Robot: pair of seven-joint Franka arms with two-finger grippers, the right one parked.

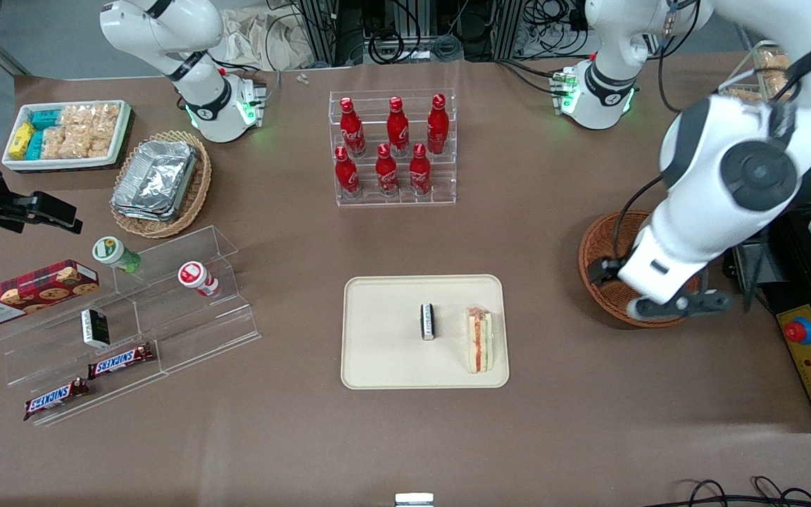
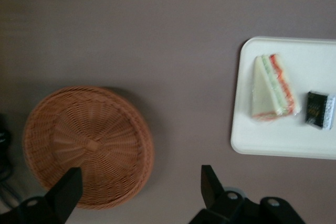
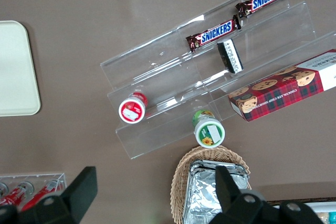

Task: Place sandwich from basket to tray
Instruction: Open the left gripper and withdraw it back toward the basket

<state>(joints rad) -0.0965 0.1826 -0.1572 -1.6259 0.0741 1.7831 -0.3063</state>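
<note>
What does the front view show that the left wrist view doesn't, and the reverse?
Front only: the bottle rack, the snack stand and the working arm hiding part of the basket.

Left wrist only: the whole basket interior, empty, and the gripper open above the table beside the basket.

Both: the sandwich lying on the tray, with a small dark packet beside it.

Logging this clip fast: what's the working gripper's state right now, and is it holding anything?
Left gripper: open, holding nothing, above the empty basket. The sandwich lies on the tray.
</note>
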